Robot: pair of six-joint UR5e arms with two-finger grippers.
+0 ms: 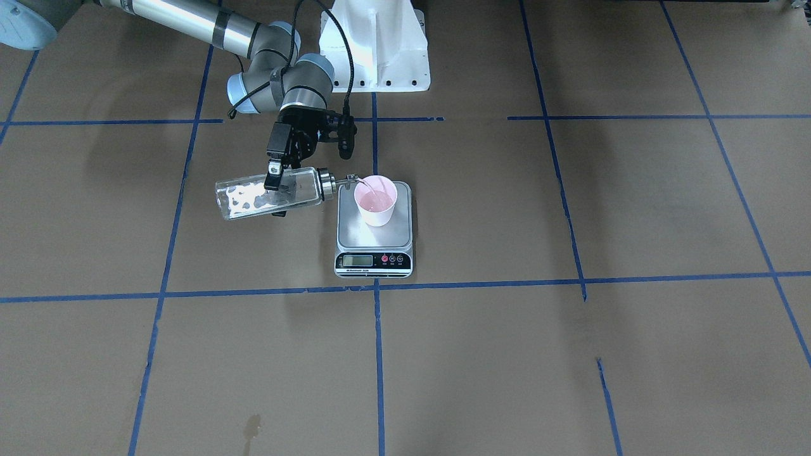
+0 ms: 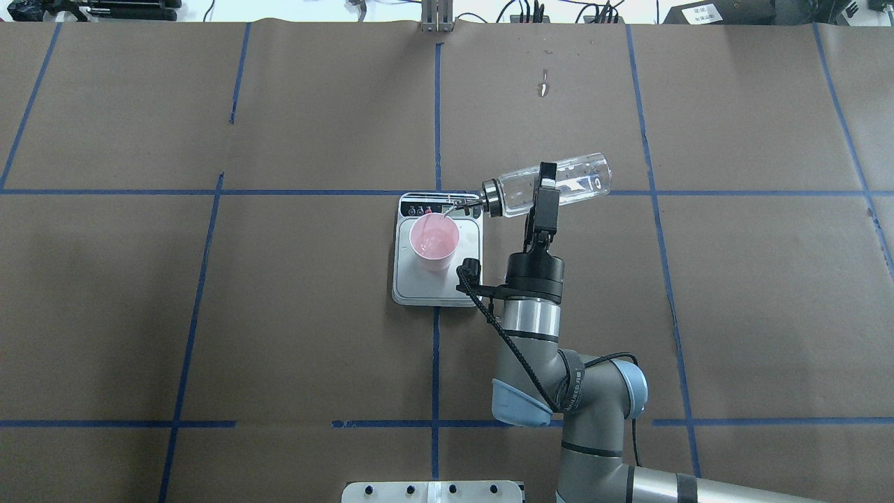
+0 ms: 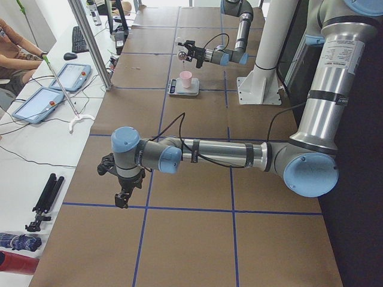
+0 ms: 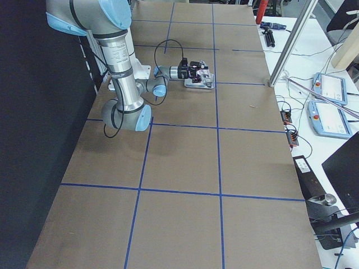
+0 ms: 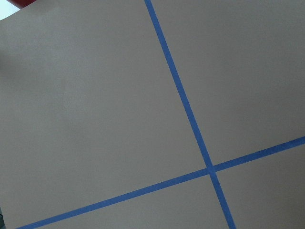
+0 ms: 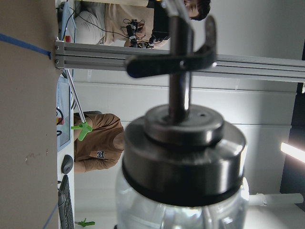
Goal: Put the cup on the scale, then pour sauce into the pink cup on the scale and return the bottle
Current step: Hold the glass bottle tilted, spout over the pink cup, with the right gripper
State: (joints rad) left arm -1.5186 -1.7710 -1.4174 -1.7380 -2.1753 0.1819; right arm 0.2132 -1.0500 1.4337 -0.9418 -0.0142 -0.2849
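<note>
Near the middle of the bench point(image 2: 314, 314), as the overhead view has it, the scale point(image 2: 433, 288) lies flat with its display end at 12 o'clock. The cup point(image 2: 434, 241) stands upright on the steel plate, toward the plate's 11 o'clock part. At 2 o'clock from the cup, the right gripper point(image 2: 545, 183) is clamped across the glass body of the bottle point(image 2: 583, 178) and holds it off the bench. The bottle is tipped almost onto its side, base toward 3 o'clock and silver spout cap point(image 2: 492, 199) toward 9 o'clock, and the thin spout tip reaches over the cup's rim at its 1 o'clock edge. The sauce point(image 1: 244, 204) shows as clear liquid with bubbles along the bottle's lower side. In the front-facing view a thin line runs from the spout into the cup, and what looks like a liquid surface shows inside the cup. The left gripper point(image 3: 122, 199) hangs pointing down over the bench, well apart from the scale, and I cannot tell whether it is open or closed. Its wrist camera shows brown bench surface and two crossing blue tape lines point(image 5: 209, 169).
</note>
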